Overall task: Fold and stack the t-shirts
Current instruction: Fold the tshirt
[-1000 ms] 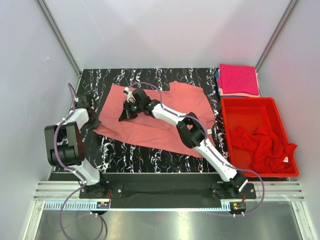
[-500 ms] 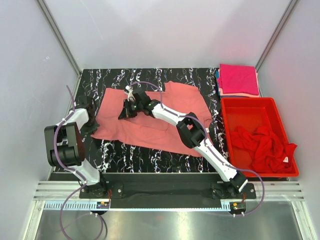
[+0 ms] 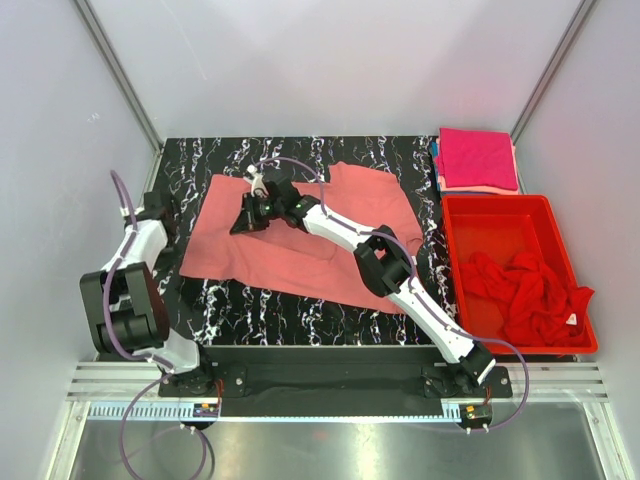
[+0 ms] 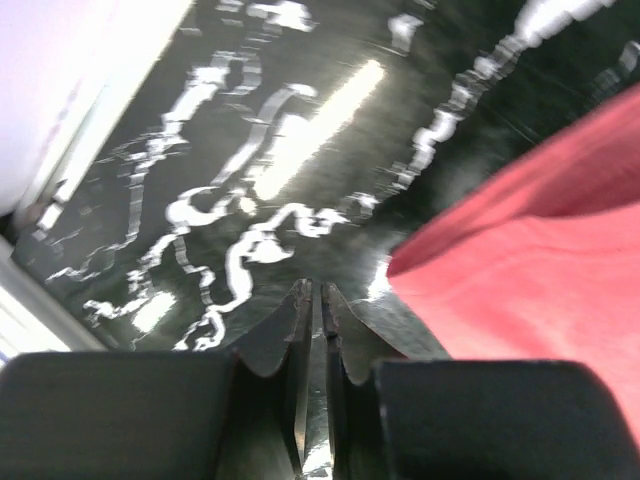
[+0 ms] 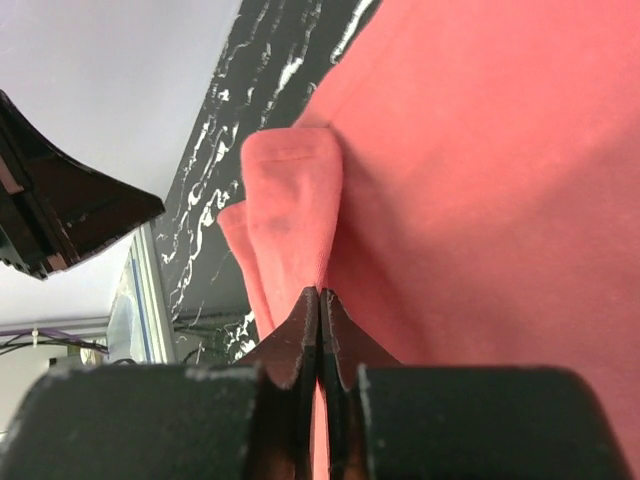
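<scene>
A salmon-pink t-shirt (image 3: 300, 245) lies spread across the middle of the black marble table (image 3: 300, 315). My right gripper (image 3: 244, 220) is over its left part, shut on a raised fold of the shirt (image 5: 300, 190), pinched at the fingertips (image 5: 320, 292). My left gripper (image 3: 168, 222) is at the table's left edge, just off the shirt's left border (image 4: 540, 260). Its jaws (image 4: 312, 292) stand shut with nothing between them. A folded magenta-pink t-shirt (image 3: 477, 157) tops a stack at the back right. Crumpled red t-shirts (image 3: 520, 290) lie in the bin.
The rigid red plastic bin (image 3: 497, 204) stands at the right side of the table. The folded stack sits just behind it. White walls close in the table on the left, back and right. Bare marble shows in front of the shirt.
My right gripper has moved left and a little back with the fold, dragging the shirt leftward. My left arm has drawn back to the left, off the shirt's edge.
</scene>
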You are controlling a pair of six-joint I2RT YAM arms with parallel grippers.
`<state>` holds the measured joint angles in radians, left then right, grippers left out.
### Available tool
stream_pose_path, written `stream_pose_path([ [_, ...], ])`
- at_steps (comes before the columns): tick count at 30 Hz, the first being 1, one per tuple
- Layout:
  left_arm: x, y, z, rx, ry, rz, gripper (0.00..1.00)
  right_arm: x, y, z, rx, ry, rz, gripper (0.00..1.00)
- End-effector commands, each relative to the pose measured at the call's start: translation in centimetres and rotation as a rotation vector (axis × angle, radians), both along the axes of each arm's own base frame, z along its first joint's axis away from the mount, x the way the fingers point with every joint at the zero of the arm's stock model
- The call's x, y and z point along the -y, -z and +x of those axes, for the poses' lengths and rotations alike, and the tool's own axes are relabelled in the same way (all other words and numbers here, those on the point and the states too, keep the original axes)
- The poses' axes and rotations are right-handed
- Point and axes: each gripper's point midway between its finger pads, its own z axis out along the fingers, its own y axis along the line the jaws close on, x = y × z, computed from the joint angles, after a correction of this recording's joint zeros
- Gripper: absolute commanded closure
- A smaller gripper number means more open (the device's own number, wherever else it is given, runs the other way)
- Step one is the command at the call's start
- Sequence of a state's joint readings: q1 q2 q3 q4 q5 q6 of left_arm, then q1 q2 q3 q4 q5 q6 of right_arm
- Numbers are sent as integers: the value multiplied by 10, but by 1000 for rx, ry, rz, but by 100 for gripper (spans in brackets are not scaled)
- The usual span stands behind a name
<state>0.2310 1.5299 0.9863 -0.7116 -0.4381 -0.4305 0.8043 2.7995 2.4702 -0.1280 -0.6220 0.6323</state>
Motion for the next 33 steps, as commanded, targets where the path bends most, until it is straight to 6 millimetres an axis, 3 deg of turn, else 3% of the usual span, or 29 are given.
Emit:
stream_pose_path([
  [1,-23,-28,-7,79,-135,82,90,-14,-34,-10,65,-45,58,94],
  [4,-25,-24,-14,100,-188,42,100,-11,-32,-9,77,-33,40,92],
  [6,0,-22,15,214,-36,-101,87,-10,-29,-9,70,-31,28,83],
  [7,15,-13,18,239,18,-172,72,-9,-27,-10,65,-30,22,81],
  [8,32,-11,28,310,99,-247,67,-8,-22,-10,58,-26,11,79],
  [14,33,0,35,279,157,-257,55,0,-28,-7,77,7,-24,76],
  [18,24,15,34,191,165,-238,55,17,-38,8,76,90,-79,64],
  [23,24,26,33,149,175,-249,54,61,-64,19,77,186,-142,60],
  [26,28,36,34,124,172,-284,54,84,-82,13,82,213,-213,60],
  [29,27,32,38,133,170,-280,67,124,-74,-5,40,277,-364,62],
  [30,25,29,38,134,164,-267,92,138,-68,-11,28,298,-412,63],
  [31,17,26,35,119,146,-225,99,164,-61,-21,26,347,-477,63],
  [33,11,16,26,106,102,-178,100,193,-51,-31,1,415,-540,64],
])
